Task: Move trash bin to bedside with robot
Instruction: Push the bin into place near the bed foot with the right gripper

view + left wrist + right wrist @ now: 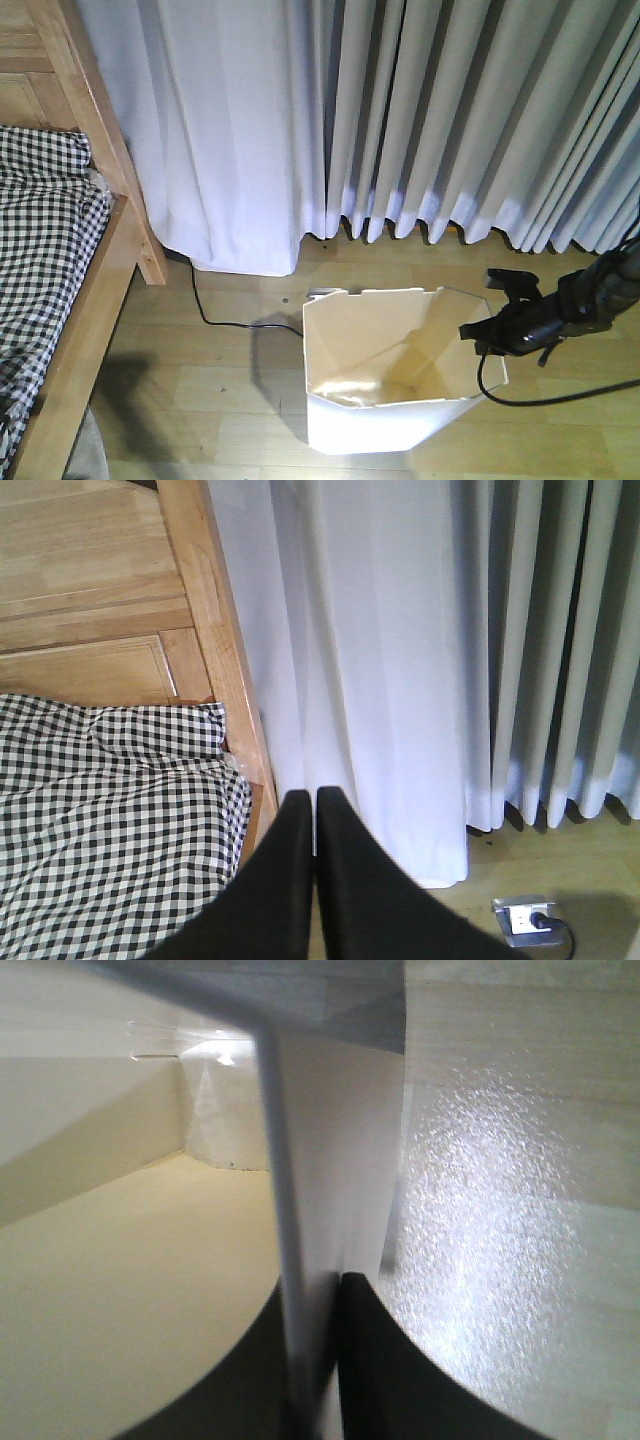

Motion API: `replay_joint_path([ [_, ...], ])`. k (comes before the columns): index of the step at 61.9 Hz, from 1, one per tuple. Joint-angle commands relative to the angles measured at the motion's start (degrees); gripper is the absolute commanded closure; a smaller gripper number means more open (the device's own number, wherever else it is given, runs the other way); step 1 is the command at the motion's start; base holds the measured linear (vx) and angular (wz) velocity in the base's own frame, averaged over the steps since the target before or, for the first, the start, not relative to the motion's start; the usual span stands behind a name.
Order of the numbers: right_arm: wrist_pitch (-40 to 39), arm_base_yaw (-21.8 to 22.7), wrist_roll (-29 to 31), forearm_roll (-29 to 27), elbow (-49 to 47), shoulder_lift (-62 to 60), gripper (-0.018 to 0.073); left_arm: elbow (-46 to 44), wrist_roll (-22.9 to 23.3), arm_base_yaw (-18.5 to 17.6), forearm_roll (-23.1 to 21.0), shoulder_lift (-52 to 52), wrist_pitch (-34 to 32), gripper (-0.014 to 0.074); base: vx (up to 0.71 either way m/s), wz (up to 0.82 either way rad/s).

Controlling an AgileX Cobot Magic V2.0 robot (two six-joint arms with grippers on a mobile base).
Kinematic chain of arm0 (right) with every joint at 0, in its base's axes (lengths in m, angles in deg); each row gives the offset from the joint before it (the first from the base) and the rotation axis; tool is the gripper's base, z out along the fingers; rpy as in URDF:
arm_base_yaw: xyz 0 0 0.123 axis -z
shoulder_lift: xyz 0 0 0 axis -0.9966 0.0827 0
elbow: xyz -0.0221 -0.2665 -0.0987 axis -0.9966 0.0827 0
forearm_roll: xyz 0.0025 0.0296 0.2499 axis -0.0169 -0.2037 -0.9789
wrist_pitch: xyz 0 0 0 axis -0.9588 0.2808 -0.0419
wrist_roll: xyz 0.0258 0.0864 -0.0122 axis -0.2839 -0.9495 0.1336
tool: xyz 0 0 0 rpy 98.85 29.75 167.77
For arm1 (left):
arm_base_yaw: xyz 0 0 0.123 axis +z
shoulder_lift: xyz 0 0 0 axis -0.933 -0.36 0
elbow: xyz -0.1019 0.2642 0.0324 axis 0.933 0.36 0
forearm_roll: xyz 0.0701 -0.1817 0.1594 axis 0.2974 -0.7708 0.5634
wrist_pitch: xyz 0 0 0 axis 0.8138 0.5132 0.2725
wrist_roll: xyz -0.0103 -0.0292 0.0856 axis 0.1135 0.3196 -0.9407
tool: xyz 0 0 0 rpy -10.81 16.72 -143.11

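The curtains fill the whole back wall, hanging to the ground in two kinds: one smooth white panel on the left and a run of grey pleated drapes on the right. Below them lies a light wooden plank floor, glossy in places.

One bed stands along the left. Its light wooden bed frame has a thick post rising against the white panel, and one spread of black-and-white checkered bedding lies rumpled on top.

There is one trash bin, white outside, cream inside, with an angular rim. It stands upright on the floor in front of the drapes, to the right of the bed and apart from it, with bare planks between the two.

I have two grippers. My right gripper reaches in from the right and grasps the bin's right-hand rim; my wrist view shows the thin wall pinched between the two fingers, one inside and one outside. My left gripper is clenched on nothing, its fingers pressed together, pointing at the bed corner.

One black cable crosses the floor from under the white panel toward the bin. One grey socket sits on the floor with one plug in it.
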Motion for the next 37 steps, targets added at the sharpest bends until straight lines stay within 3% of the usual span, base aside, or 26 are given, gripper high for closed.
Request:
replay_joint_path([
  [1, 9.3, 0.3, -0.6, -2.0, -4.8, -1.4, 0.0563, 1.6, 0.5, -0.4, -0.2, 0.5, -4.2, 0.0602, 0.00, 0.00],
  [19, 12.2, 0.3, -1.5, -0.3, -15.5, 8.2, 0.0562, 1.6, 0.5, -0.4, -0.2, 0.5, -4.2, 0.0602, 0.00, 0.00],
  [37, 15.7, 0.2, -9.3, 6.3, -27.0, 15.5, 0.0562, 1.6, 0.5, -0.4, -0.2, 0.5, -4.2, 0.0602, 0.00, 0.00],
])
